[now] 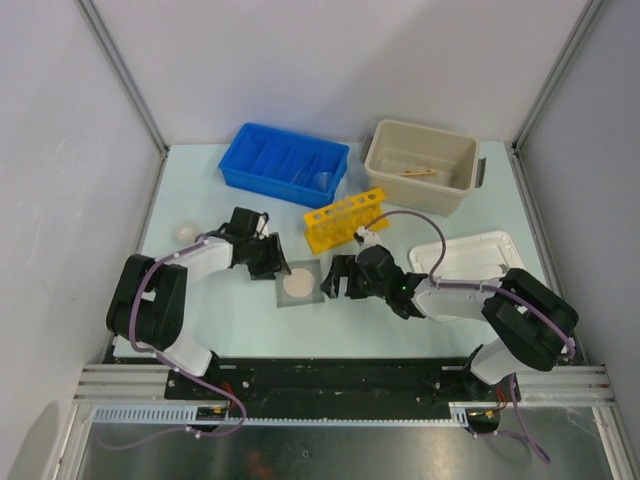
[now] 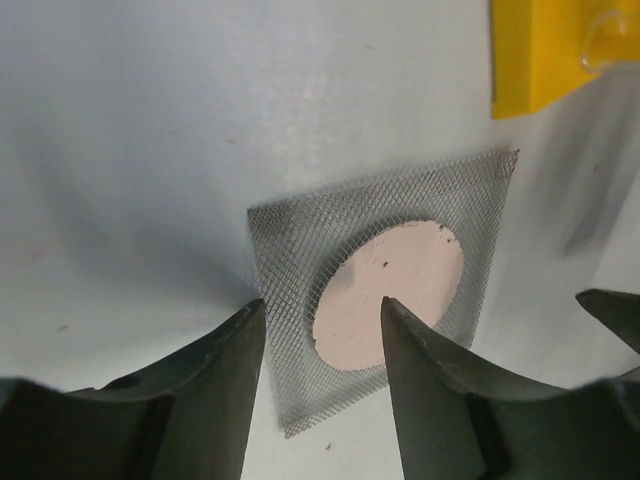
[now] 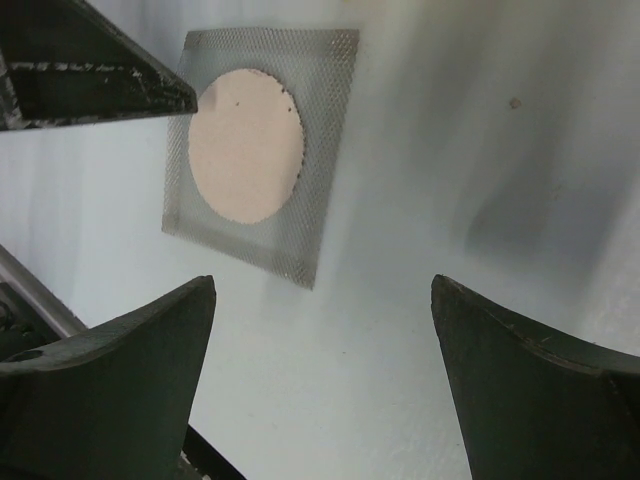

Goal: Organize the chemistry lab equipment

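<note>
Leftmost, well to the left of the square gauze (image 1: 298,285), a small white ball (image 1: 183,231) sits on the pale table (image 1: 200,175). Left gripper (image 1: 272,260): at the gauze's upper-left edge, jaws parted a little and clasping nothing; the left wrist view shows its fingers (image 2: 225,375) low over the near side of the mesh, contact not clear. Square gauze: flat on the table between the two grippers, white centre up, untouched by either as far as can be seen. Blue divided bin (image 1: 283,165): behind the gauze, a clear funnel (image 1: 322,180) in its right end. Yellow holed test-tube rack (image 1: 343,220): behind and right of the gauze, lying at a slant. Right gripper (image 1: 333,280): just right of the gauze, jaws spread wide and empty. Beige tub (image 1: 420,165): far behind and right of the gauze, a wooden clamp stick (image 1: 420,173) inside. White lid (image 1: 468,255): flat on the table, well right of the gauze.
</note>
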Controlling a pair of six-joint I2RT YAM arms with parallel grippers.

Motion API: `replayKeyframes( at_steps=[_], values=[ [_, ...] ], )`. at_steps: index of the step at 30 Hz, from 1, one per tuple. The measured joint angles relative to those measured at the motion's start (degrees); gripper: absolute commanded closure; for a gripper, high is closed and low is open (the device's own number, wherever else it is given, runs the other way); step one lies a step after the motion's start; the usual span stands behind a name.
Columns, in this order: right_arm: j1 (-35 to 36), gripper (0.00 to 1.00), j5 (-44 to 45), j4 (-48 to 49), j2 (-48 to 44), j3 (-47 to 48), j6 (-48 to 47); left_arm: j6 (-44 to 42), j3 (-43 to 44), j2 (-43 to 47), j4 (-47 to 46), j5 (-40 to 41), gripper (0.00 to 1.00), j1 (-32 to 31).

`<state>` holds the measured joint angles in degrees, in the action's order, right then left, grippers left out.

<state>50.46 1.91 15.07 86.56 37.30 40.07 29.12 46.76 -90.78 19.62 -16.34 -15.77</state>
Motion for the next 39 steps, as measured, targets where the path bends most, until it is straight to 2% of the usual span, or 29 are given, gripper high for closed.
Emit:
replayKeyframes(
  at_steps=[12,18,25,33,36,39],
  values=[
    [-0.42,0.05,2.45,-1.16,1.18,-0.28,-0.24,0.94,-4.31,2.51,-6.43,-0.79,0.44,-12.13],
    [-4.87,0.05,1.40,-1.31,-0.94,-2.67,-2.40,1.42,-4.87,2.51,-8.94,-0.28,0.45,-17.79],
    [-12.79,0.06,-7.23,0.87,-1.22,-4.24,-5.86,4.04,-6.38,4.20,-9.57,0.85,0.45,-18.49],
    [-16.48,0.06,-15.72,7.43,2.82,-4.11,-8.70,8.44,-8.83,6.91,-8.44,1.64,0.48,-17.42],
    [-16.55,0.06,-16.94,9.18,5.16,-2.64,-8.87,8.90,-8.83,6.67,-8.44,1.60,0.51,-17.18],
    [-16.11,0.06,-17.44,10.54,7.67,-0.72,-8.85,9.16,-8.70,5.95,-8.59,1.09,0.59,-16.90]
  ],
)
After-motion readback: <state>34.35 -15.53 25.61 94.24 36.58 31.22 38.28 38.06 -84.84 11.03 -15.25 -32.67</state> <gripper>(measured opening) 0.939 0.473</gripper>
